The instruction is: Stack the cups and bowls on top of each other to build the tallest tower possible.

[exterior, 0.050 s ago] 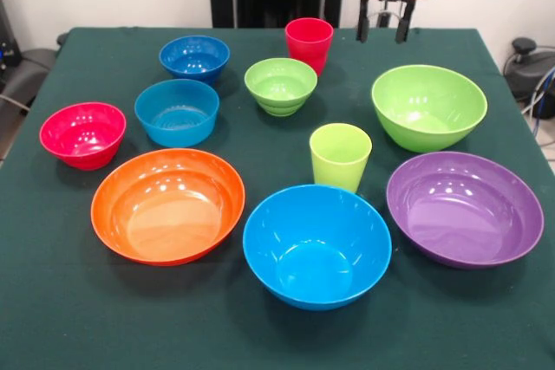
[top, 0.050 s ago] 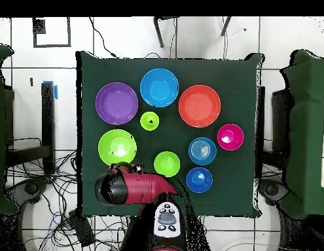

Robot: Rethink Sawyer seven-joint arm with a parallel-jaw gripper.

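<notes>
Two cups (exterior, 0.050 s ago: 340,155) upright (mouths up), unstacked

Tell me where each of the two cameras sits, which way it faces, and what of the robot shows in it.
Front view: sits across the table, looking over the bowls toward the far edge; only the red arm end and its gripper show, hanging above the table behind the large green bowl.
Overhead view: sits above, looking straight down; the red and black arm reaches in from the bottom edge.
Shared: the green table and the spread-out bowls and cups, such as the large orange bowl, turned half round between views.
</notes>
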